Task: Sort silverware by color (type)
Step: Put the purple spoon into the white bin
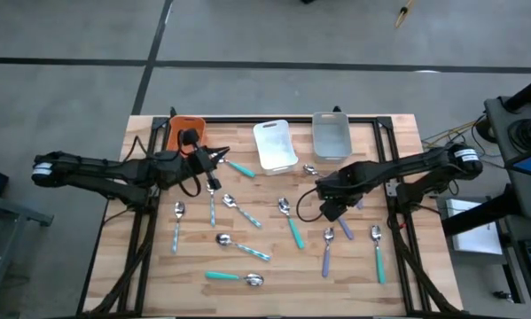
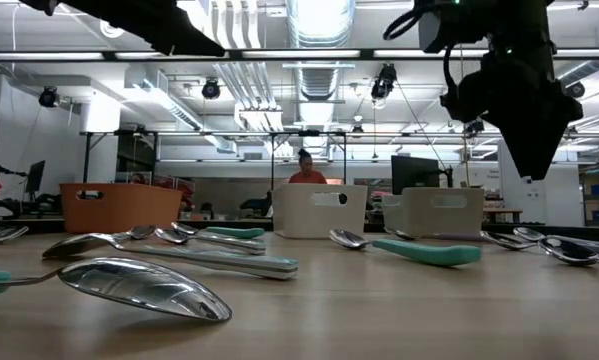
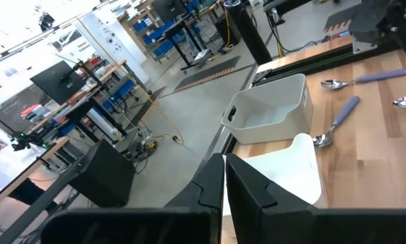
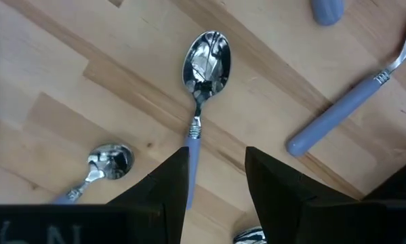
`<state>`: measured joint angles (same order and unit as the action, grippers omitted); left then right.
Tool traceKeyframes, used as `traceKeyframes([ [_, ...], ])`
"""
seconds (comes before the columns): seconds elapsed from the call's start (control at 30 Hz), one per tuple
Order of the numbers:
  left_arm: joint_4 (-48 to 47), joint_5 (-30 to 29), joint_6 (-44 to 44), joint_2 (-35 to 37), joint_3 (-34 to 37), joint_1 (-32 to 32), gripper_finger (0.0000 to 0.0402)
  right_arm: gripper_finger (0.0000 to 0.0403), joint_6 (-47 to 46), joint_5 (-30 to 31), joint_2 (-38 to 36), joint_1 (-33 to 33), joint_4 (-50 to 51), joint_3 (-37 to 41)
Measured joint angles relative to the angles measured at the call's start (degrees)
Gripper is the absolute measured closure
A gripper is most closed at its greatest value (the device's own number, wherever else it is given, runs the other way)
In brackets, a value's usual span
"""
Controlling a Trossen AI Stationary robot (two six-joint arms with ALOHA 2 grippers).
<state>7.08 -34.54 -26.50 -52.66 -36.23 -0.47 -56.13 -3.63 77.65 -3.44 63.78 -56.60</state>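
Right pincer [image 4: 216, 173] hung open and empty, above a purple-handled spoon [image 4: 201, 81] to grasp it; left pincer [image 3: 224, 183] was shut, empty.

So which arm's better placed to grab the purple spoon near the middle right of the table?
The right one, probably. Its right gripper hangs open directly over that purple-handled spoon, handle below its fingers. The left gripper is shut and sits across the table, near the orange bin.
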Motion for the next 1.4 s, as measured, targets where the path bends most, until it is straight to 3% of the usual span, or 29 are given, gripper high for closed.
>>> traceKeyframes([
  [0.2,-0.1,0.0,0.0,0.0,0.0,0.0,0.0402,0.0268,-0.9,-0.4,2.1,0.0,-0.8,0.0],
  [0.4,-0.5,-0.6,-0.1,0.0,0.0,0.0,0.0402,0.0268,2.7,-7.0,4.0,-0.1,-1.7,0.0],
  [0.6,-0.5,-1.0,-0.1,0.0,0.0,0.1,0.0402,0.0268,2.9,-5.3,5.7,-0.2,-1.9,0.0],
  [0.83,-0.5,-1.0,-0.1,0.0,0.0,0.2,0.0402,0.026,2.1,-8.1,9.4,-0.6,-2.2,0.0],
  [1.17,-0.5,-1.0,-0.1,0.0,0.0,0.2,0.0402,0.0198,5.4,-4.7,16.1,-3.1,-3.2,0.0],
  [1.4,-0.6,-1.0,0.0,0.0,0.0,0.2,0.0402,0.0211,6.5,-2.6,19.9,-3.1,-7.3,0.3],
])
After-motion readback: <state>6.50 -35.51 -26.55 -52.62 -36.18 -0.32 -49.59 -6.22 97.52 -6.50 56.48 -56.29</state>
